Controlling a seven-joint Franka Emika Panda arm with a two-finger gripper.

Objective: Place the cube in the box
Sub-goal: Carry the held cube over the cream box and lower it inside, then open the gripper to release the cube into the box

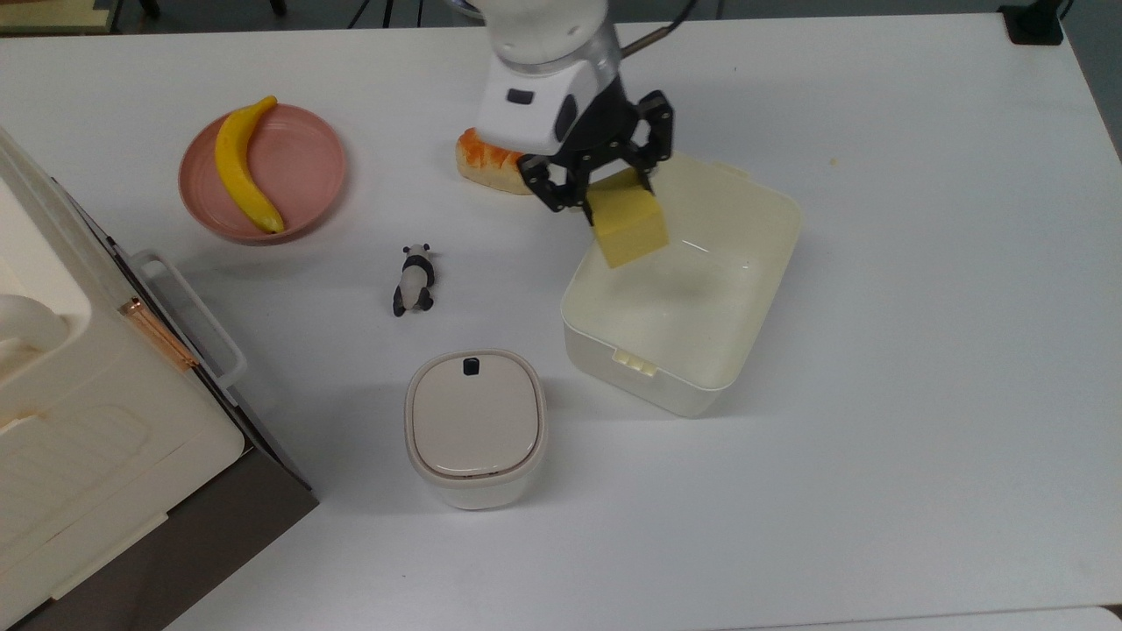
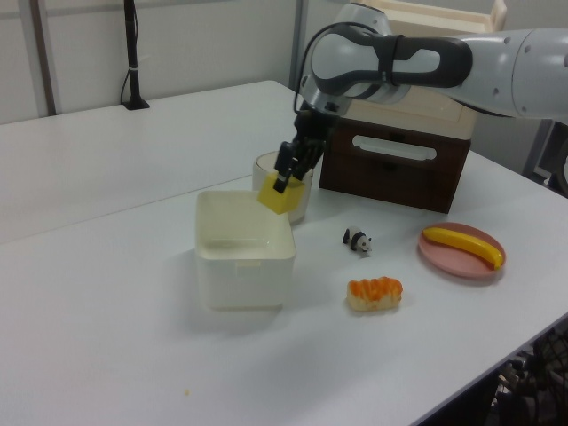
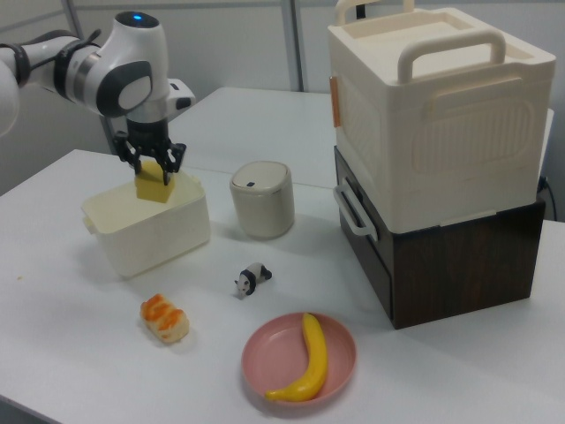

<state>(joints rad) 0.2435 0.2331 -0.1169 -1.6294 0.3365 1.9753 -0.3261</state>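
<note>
Top view, read from left to right. A banana [image 1: 245, 166] was seen lying on a pink plate [image 1: 302, 188], a panda figurine [image 1: 412, 280] on the counter [image 1: 920, 350], and a lidded canister [image 1: 475, 428] nearer the lower edge. The gripper [image 1: 605, 188] was shown with its fingers [image 1: 554, 194] clenched on the cube [image 1: 627, 226], which was held clear of the counter, above the rim of the box [image 1: 684, 386] at the top view's left side of the box. The box was seen to hold nothing. The carry was judged nearly complete. Good practice would be for the cube to be brought further over the middle of the opening, lowered below the rim, and only then let go, so that a tilted cube could not strike the near wall and tumble out.
</note>
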